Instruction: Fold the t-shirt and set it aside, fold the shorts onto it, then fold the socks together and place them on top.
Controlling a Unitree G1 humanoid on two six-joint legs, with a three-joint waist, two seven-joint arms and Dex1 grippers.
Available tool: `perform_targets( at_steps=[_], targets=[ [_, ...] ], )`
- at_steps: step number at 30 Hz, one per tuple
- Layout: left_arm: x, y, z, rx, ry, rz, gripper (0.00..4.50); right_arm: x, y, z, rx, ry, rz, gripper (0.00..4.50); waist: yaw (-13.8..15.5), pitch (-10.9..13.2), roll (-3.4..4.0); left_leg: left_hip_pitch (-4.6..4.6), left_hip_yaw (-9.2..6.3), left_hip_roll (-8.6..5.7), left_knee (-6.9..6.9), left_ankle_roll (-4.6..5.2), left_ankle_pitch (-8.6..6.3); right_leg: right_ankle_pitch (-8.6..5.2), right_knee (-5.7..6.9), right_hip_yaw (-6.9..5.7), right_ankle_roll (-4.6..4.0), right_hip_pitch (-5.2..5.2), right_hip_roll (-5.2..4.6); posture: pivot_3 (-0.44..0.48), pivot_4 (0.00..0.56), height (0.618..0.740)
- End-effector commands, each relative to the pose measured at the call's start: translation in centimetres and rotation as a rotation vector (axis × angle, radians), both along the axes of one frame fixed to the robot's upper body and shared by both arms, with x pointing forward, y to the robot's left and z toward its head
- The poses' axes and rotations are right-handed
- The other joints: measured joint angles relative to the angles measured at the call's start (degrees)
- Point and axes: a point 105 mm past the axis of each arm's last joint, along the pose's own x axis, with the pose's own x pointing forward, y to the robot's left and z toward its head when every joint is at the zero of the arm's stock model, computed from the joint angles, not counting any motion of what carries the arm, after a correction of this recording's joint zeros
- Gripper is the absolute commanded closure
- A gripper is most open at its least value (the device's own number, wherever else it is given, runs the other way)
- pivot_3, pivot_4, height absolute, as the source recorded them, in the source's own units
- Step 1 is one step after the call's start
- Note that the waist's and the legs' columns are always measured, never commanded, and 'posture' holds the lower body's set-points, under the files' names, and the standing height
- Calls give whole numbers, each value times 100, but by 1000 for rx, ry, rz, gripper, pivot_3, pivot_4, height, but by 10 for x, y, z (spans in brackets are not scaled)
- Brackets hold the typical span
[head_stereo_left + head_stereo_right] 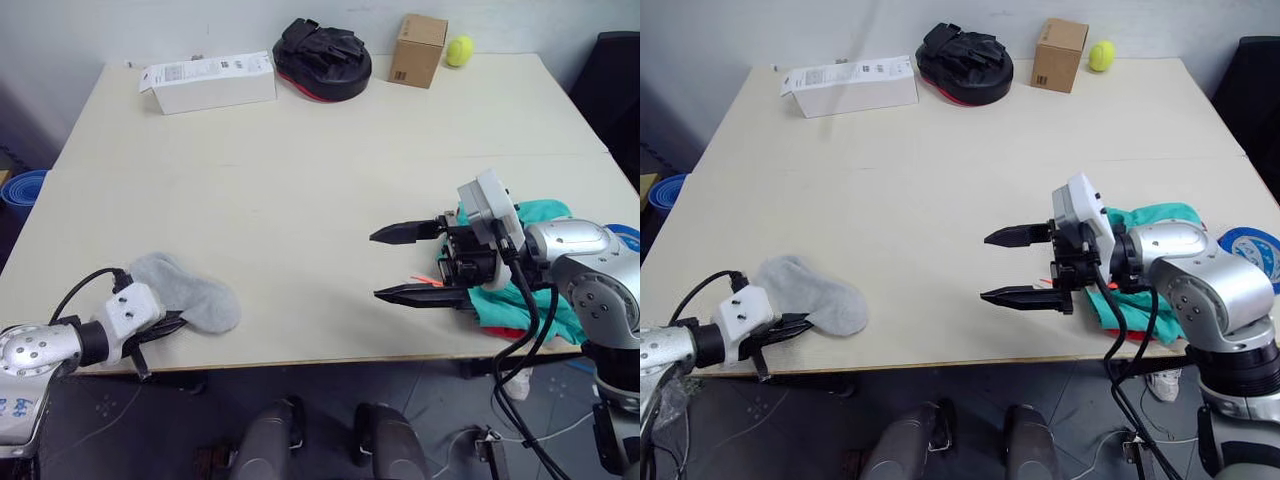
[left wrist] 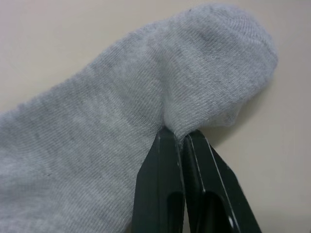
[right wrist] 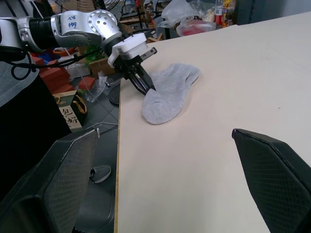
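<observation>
Table (image 1: 300, 200) broad and pale under both my arms. Shorts (image 1: 530, 215), teal, heaped directly behind my right pincer (image 1: 400, 263), with a sliver of red t-shirt (image 1: 505, 331) beneath them at the near edge. Right pincer spread wide, holding nothing, tips aimed toward the socks (image 1: 190, 293). Socks lie well off in that direction, long axis running at a slant to the near table edge. My left pincer (image 2: 181, 141) pinched tight on the socks' edge; left arm is plainly the nearer one.
</observation>
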Motion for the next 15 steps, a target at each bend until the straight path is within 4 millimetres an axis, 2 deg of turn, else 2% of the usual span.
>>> perform_targets(
  at_steps=[1,5,8,10,15],
  targets=[
    [2,-38,14,-137,68,-81,4493,-6,-2,11,9,-66,2,0,1,1,-3,-5,0,0,2,-5,4,2,-1,0,4,-1,0,0,150,740],
    [30,-84,29,-210,112,-101,4493,-6,-4,1,-36,-85,-14,0,8,1,-7,-19,-2,-4,19,2,9,12,15,-4,20,-9,4,0,150,740],
    [44,-106,39,-230,118,-114,4493,-3,-6,-8,-76,-111,-36,0,-7,2,-13,-25,-3,-3,46,18,12,16,35,-12,29,-4,13,0,150,740],
    [54,-131,44,-233,111,-164,4493,-1,-9,-15,-105,-129,-55,0,-19,7,-22,-25,0,-1,57,44,23,17,35,-13,29,1,18,0,150,740],
    [70,-176,41,-231,159,-187,4493,2,-10,-25,-136,-154,-84,0,-6,9,-25,-28,2,-1,68,55,30,17,30,-11,30,6,19,0,150,740]
  ],
)
